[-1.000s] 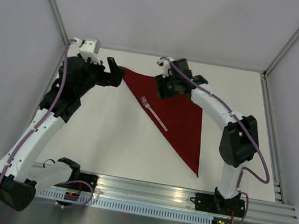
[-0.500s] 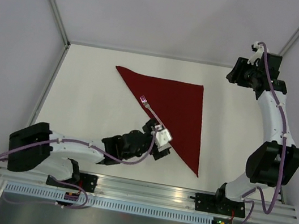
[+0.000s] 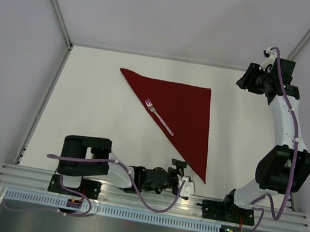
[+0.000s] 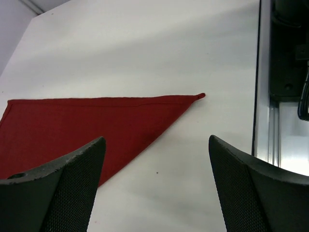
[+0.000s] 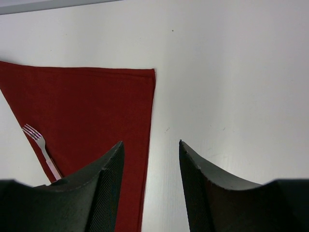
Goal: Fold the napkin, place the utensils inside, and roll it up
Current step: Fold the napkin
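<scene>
**Condition.** The napkin [image 3: 185, 112] is lying flat on the white table [image 3: 101, 119], folded into a triangle. Its long diagonal edge is running from the far-left corner down to the near corner [image 4: 200, 96], which is pointing toward the aluminium rail [image 4: 266, 96]. A fork [image 3: 159, 117] is resting on the cloth just inside that diagonal edge, tines toward the far left. No other utensil is showing in any view.

**Grippers.** The left gripper [image 4: 155, 145] is sitting low at the near edge of the table, just short of the near corner. Its jaws are spread wide and are holding nothing. The right gripper [image 5: 150, 143] is hanging raised at the far right, well apart from the cloth and looking down on its far-right corner. Its jaws are parted too, with only the cloth's right edge and bare table showing between them.

**Step in hand.** The fold appears done and the fork is in place, so the work is most likely turning to the roll, with the left arm lining up on the near corner.

**Next move.** The left gripper is needing to close the small gap to that corner and pinch a single point of thin, soft cloth. It then has to carry the cloth over the fork without dragging the fork off its line. The fabric is likely to slide on the smooth table — the right arm may be needed to steady the far side.
</scene>
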### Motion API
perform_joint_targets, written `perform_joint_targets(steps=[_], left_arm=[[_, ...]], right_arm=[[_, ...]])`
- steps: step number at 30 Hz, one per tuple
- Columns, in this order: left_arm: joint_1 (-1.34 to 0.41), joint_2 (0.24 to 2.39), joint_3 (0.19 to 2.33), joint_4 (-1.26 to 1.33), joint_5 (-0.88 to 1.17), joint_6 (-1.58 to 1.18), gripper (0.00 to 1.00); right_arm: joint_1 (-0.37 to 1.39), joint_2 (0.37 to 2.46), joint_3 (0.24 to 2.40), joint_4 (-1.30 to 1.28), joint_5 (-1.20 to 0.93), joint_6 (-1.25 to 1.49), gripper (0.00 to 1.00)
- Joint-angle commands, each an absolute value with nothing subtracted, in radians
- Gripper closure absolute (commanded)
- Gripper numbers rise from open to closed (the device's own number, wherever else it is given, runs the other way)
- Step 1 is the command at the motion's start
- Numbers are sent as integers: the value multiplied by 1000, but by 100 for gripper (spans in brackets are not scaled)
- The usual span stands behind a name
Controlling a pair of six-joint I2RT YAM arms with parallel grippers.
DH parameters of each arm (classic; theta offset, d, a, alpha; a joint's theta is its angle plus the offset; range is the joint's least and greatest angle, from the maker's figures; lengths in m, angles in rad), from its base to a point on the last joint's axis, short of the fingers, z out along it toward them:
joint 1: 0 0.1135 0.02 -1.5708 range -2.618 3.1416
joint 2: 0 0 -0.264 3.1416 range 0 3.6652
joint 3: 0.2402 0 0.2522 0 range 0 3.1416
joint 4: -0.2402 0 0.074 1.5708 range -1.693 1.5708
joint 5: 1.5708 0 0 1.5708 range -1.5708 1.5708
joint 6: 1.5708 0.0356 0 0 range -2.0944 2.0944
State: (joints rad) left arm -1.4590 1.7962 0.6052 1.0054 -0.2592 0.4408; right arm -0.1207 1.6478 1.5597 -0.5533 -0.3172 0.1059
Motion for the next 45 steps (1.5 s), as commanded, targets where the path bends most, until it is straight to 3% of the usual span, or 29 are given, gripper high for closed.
perform_joint_targets(steps=[1, 10, 17, 33, 45], left_arm=[[-1488, 1853, 675, 1123, -230, 515, 10], [-1502, 1967, 767, 1080, -201, 551, 22], [-1502, 2026, 802, 1055, -176, 545, 40], [-1496, 2128, 876, 1063, -199, 538, 43], [-1486, 2155, 885, 1040, -193, 515, 52]], right_arm=[[-130, 1615, 1559, -535, -331, 130, 46], [-135, 1617, 1554, -529, -339, 132, 52], [-143, 1618, 1552, -526, -348, 137, 53], [-149, 1615, 1542, -522, -362, 137, 57], [-156, 1617, 1539, -518, -379, 137, 61]])
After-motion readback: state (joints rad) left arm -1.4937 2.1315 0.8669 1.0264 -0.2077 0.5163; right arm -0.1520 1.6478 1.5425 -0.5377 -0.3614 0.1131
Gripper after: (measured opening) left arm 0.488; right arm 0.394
